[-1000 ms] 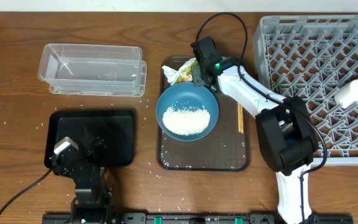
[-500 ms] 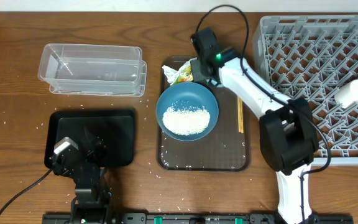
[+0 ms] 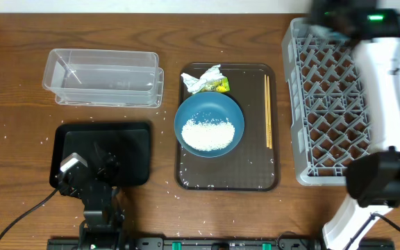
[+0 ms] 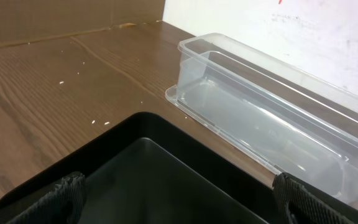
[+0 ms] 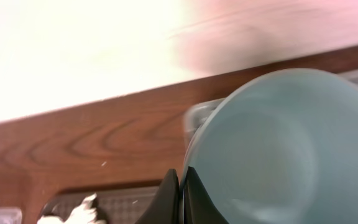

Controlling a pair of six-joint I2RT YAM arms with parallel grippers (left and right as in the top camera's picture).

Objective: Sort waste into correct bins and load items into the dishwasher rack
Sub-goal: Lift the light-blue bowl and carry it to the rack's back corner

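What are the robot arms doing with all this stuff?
The right gripper is pinching the rim of the small light blue bowl, up by the grey dishwasher rack. The left gripper hangs open over the black tray, holding nothing. On the brown tray, the big blue bowl has rice in it, with the crumpled wrapper and the chopsticks beside it.
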